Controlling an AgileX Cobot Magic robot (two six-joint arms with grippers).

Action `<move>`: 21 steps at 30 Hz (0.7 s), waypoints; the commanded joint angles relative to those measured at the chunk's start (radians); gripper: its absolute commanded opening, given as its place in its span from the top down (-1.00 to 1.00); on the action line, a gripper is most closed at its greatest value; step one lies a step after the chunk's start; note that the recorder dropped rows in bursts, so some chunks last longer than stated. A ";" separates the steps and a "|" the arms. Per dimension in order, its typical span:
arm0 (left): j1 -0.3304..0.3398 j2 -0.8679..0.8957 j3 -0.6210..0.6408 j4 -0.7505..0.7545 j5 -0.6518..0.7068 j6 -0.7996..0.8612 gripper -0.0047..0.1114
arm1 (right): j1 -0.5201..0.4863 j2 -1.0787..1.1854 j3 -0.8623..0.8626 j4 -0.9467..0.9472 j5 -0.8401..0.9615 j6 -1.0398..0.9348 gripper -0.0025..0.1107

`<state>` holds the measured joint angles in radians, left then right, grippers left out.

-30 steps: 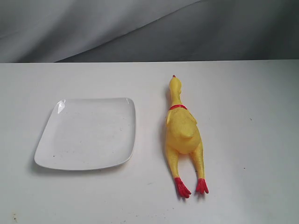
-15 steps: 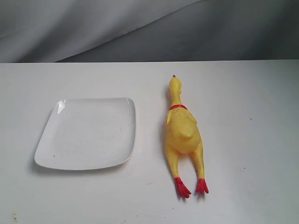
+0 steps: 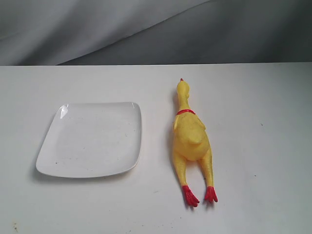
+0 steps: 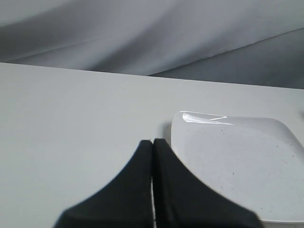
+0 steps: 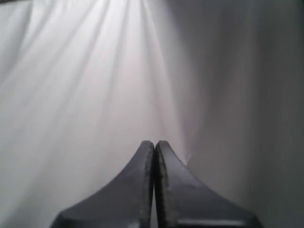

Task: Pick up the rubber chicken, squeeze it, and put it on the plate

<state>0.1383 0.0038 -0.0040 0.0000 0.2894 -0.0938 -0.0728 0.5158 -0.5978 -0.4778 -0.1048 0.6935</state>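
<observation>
The yellow rubber chicken [image 3: 191, 139] lies flat on the white table, head toward the back, red feet toward the front. To its left sits the white square plate [image 3: 73, 163], with nothing on it. Neither gripper shows in the exterior view. In the left wrist view my left gripper [image 4: 152, 141] is shut with nothing between its black fingers, high above the table. My right gripper [image 5: 155, 142] is also shut on nothing and faces only grey cloth; the chicken is out of that view.
A grey draped cloth [image 3: 146, 29] hangs behind the table's back edge. The white table [image 3: 263, 97] extends to both sides of the two objects.
</observation>
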 commanded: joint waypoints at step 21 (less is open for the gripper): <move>0.003 -0.004 0.004 0.000 -0.006 -0.003 0.92 | 0.393 1.063 -0.468 0.575 0.763 -0.954 0.95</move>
<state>0.1383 0.0038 -0.0040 0.0000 0.2894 -0.0938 0.2701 1.4971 -1.0585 0.0684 0.6619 -0.2339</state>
